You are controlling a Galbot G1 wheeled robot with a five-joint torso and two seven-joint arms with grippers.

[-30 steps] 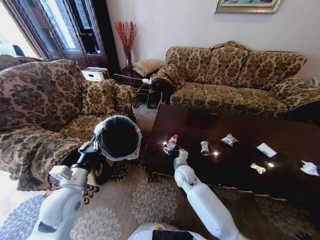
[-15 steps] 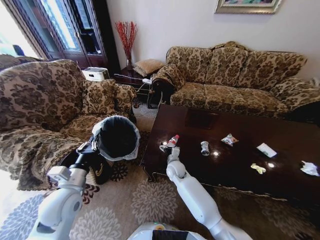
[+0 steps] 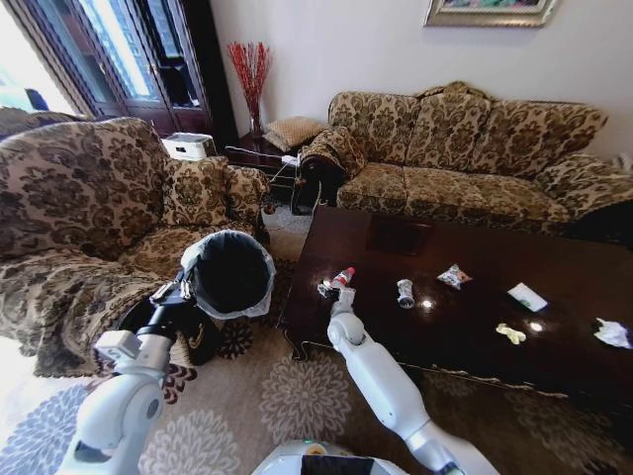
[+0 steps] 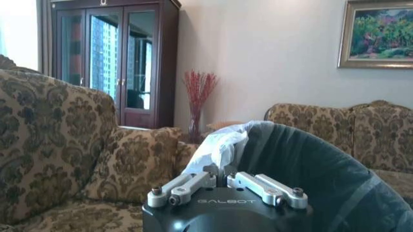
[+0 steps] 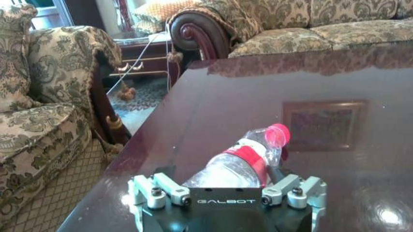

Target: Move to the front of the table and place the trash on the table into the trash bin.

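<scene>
A clear plastic bottle with a red cap (image 3: 342, 277) lies near the left front corner of the dark glossy table (image 3: 475, 332). My right gripper (image 3: 331, 288) is open, and the bottle (image 5: 242, 157) lies between its fingers on the table top. My left gripper (image 3: 184, 289) is shut on the bag-lined rim of the black trash bin (image 3: 230, 275), holding it off the floor to the left of the table. Its rim (image 4: 223, 145) shows just past the left gripper (image 4: 219, 170). More trash lies further right: a crushed can (image 3: 405, 292), a shiny wrapper (image 3: 454, 276) and a yellowish scrap (image 3: 510, 333).
A white flat piece (image 3: 526, 296) and a crumpled tissue (image 3: 613, 332) lie at the table's right end. A patterned sofa (image 3: 465, 148) stands behind the table and an armchair (image 3: 89, 208) to the left. Patterned rug (image 3: 287, 396) covers the floor in front.
My right gripper has slid forward and to the left along the table until its fingers came round the bottle. The left arm with the bin has shifted only slightly.
</scene>
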